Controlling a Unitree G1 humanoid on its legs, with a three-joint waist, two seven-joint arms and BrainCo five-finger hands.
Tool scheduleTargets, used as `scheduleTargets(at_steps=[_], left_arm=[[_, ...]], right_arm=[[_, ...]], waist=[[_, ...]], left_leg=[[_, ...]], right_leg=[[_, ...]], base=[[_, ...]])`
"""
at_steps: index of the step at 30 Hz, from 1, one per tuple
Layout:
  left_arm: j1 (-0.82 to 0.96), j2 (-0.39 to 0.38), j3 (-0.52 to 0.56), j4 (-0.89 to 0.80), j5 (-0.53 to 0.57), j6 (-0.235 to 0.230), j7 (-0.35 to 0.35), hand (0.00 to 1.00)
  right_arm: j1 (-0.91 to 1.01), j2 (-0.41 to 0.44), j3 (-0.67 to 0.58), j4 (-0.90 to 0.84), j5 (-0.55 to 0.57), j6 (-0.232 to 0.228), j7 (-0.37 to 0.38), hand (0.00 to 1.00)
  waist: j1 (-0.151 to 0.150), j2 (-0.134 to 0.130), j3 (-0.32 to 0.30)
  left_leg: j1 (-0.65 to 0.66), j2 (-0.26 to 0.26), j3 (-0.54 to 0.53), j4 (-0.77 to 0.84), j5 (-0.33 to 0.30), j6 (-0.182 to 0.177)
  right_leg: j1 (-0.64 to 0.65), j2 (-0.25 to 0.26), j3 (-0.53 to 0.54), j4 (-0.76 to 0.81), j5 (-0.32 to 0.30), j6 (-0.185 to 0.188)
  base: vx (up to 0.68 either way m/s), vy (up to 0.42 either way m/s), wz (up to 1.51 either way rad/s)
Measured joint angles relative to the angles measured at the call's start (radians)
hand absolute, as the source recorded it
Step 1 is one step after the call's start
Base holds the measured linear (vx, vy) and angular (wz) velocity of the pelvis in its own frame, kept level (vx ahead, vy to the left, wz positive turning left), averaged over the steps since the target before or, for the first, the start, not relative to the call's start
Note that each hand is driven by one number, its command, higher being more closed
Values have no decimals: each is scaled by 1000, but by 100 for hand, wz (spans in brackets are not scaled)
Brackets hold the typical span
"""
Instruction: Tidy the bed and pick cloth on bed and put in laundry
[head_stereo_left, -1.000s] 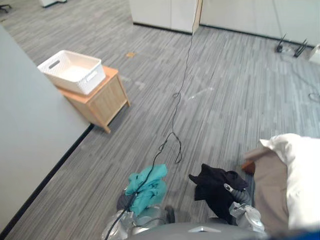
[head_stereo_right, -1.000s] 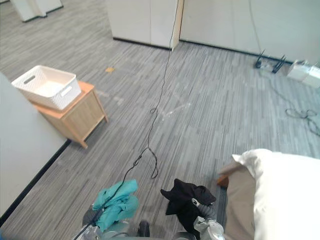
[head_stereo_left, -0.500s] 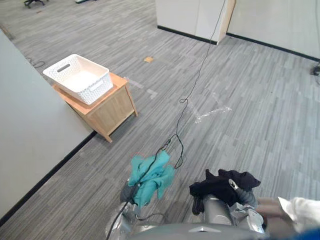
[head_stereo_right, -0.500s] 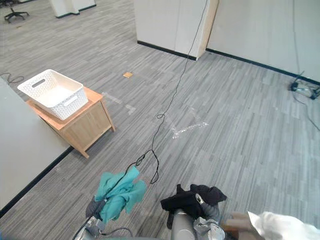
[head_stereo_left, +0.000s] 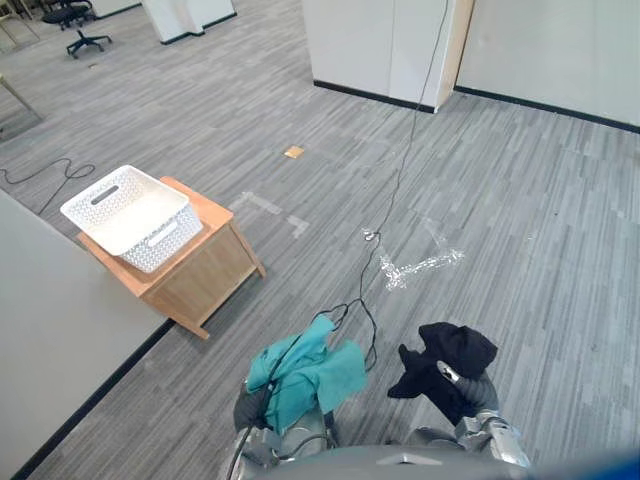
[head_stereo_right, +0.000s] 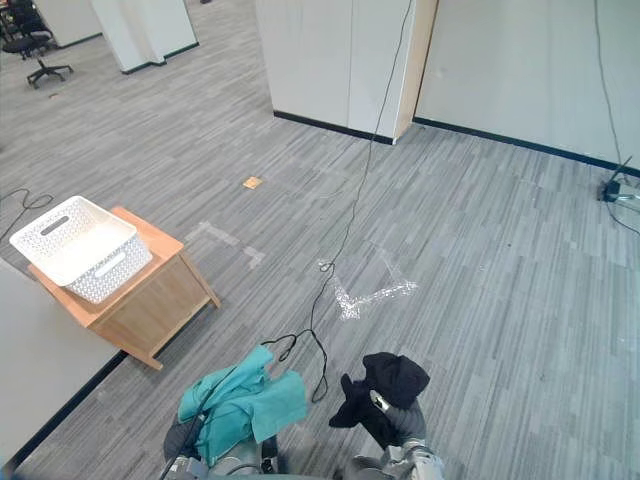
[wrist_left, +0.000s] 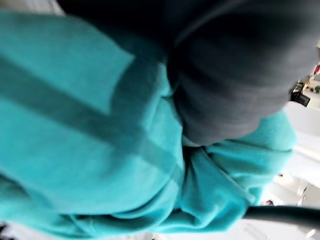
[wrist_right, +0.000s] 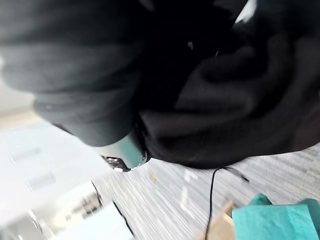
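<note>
Teal cloth (head_stereo_left: 310, 375) soft, matt; black cloth (head_stereo_left: 452, 352) matt; basket (head_stereo_left: 165, 245) white plastic; stand (head_stereo_left: 205, 280) wood.

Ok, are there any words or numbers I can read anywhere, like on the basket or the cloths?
None can be read.
The basket: no print shows.
The teal cloth and the black cloth: plain, no labels in sight.
The tan patch on the floor: too small to tell.
</note>
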Motion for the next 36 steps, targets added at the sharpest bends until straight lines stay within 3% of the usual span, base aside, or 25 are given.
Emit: scheduleTargets(at_steps=[1,2,3,5,6,7,8,10,11,12,14,15,17,18,19,21,24,26,27,29,30,31,32,33,36], left_arm=[[-10,1,-5,0,1,0,17,100],[-30,10,-5,-2,2,-3,38,100],[-35,17,-5,1,3,-3,47,100],[-89,19,-1,3,4,-3,75,100],[-92,23,0,2,4,-3,76,100],[-74,36,-11,-5,6,-3,73,100],[-57,31,-26,-21,19,-3,69,100],[-62,69,-50,-17,37,2,72,100],[-73,70,-56,-18,49,2,76,100],[-88,71,-70,-19,55,2,78,100],[-108,73,-90,-20,59,2,79,100],[-118,80,-105,-20,59,4,76,100],[-129,81,-120,-20,58,9,72,100],[-122,82,-120,-25,58,9,61,100],[-108,93,-119,-31,58,9,48,100],[-95,65,-122,-36,60,20,43,100],[-77,50,-123,-82,57,22,31,100],[-52,49,-119,-98,38,23,29,100],[-47,49,-119,-99,34,26,29,100],[-24,40,-114,-99,0,41,22,100],[-10,35,-110,-98,0,41,10,100],[-4,35,-109,-98,0,41,-9,100],[12,37,-110,-98,0,40,-17,100],[18,38,-110,-98,0,40,-20,100],[37,40,-114,-119,0,39,-34,100]], right_arm=[[-1,1,10,2,-19,0,0,100],[-2,5,13,2,-22,0,0,100],[-3,4,13,2,-22,0,-1,100],[-10,7,-7,-1,-27,30,-10,100],[-18,17,-10,-3,-31,38,-11,100],[1,21,-12,-14,-30,41,-11,100],[31,10,-12,-40,-29,35,-9,100],[31,21,-8,-42,-27,35,-10,100],[37,19,-8,-42,-21,35,-11,100],[33,11,-4,-49,-6,31,-13,100],[39,-3,15,-63,8,20,-29,100],[44,-4,30,-69,29,3,-49,100],[63,-4,35,-75,41,-21,-73,100],[87,3,36,-101,43,-28,-82,100],[123,13,42,-130,56,-39,-82,100],[90,-3,35,-138,62,-39,-89,100],[104,15,37,-282,59,-39,-95,100],[101,22,52,-317,59,-35,-94,100],[101,25,54,-318,58,-32,-90,100],[107,24,60,-317,58,-4,-66,100],[111,24,60,-314,58,0,-58,100],[109,18,55,-302,57,0,-42,100],[104,14,54,-276,57,0,-29,100],[100,10,55,-264,56,0,-26,100],[78,-20,54,-228,41,-1,-21,100]], waist=[[16,-16,-10],[22,-49,-29],[22,-60,-42],[19,-88,-39],[24,-88,-34],[18,-106,-43],[9,-89,-61],[-3,-136,-62],[-8,-129,-59],[-15,-97,-48],[-33,-58,-30],[-45,-40,-22],[-61,-35,-16],[-62,-41,-20],[-63,-45,-19],[-32,16,-22],[-39,-23,-11],[-34,-14,-20],[-37,-9,-22],[-30,8,-26],[-28,12,-24],[-21,9,-13],[-16,-17,5],[-9,-19,12],[17,-21,18]], left_leg=[[2,-19,16,-17,79,30],[3,-58,25,-28,96,111],[3,-72,21,-31,90,135],[19,-67,11,69,15,190],[10,-55,20,141,-16,207],[31,-95,-2,138,-40,146],[118,-95,-26,61,-114,184],[195,-148,-97,29,-147,189],[219,-148,-116,27,-152,188],[269,-129,-166,4,-164,180],[337,-91,-242,-17,-173,170],[360,-77,-284,-12,-173,168],[410,-40,-335,-9,-198,124],[442,-19,-342,-1,-238,52],[467,8,-344,24,-302,-18],[472,81,-324,46,-297,-30],[507,96,-330,104,-212,-28],[463,138,-385,263,-206,-28],[423,157,-408,346,-189,-31],[241,220,-459,666,10,-47],[197,233,-455,744,12,-49],[119,234,-432,871,-37,-27],[84,208,-392,893,-86,-29],[79,194,-372,873,-109,-30],[48,100,-251,547,-177,-32]], right_leg=[[35,-8,0,-27,-6,15],[43,-37,-8,-31,-16,38],[43,-54,-14,-24,-19,55],[41,-80,-17,101,57,168],[35,-80,-19,166,101,167],[-29,-118,-21,380,174,189],[-110,-157,-30,630,222,179],[-226,-254,-28,840,133,119],[-270,-262,-24,857,112,112],[-346,-250,-11,849,75,98],[-437,-212,8,747,31,109],[-484,-204,17,601,36,114],[-499,-186,47,311,100,123],[-487,-174,79,100,212,130],[-463,-164,105,18,447,89],[-455,-100,98,66,396,46],[-477,-131,89,322,177,37],[-450,-103,59,370,81,27],[-435,-86,44,361,65,22],[-356,-17,2,279,47,0],[-331,-5,-5,253,47,0],[-268,1,-18,208,46,-2],[-199,-2,-19,156,47,-3],[-168,-4,-21,128,47,-3],[-74,-24,-59,34,60,-18]], base=[[749,96,10],[646,85,23],[800,102,50],[691,111,52],[533,163,56],[488,219,58],[504,213,74],[529,37,95],[586,-67,101],[559,-88,93],[530,-143,112],[642,-304,138],[607,-335,138],[564,-396,124],[556,-378,91],[440,-290,15],[407,-366,42],[272,-306,15],[190,-284,23],[209,-273,24],[239,-176,30],[261,-155,35],[273,-152,34],[276,-156,22],[261,-50,16]])
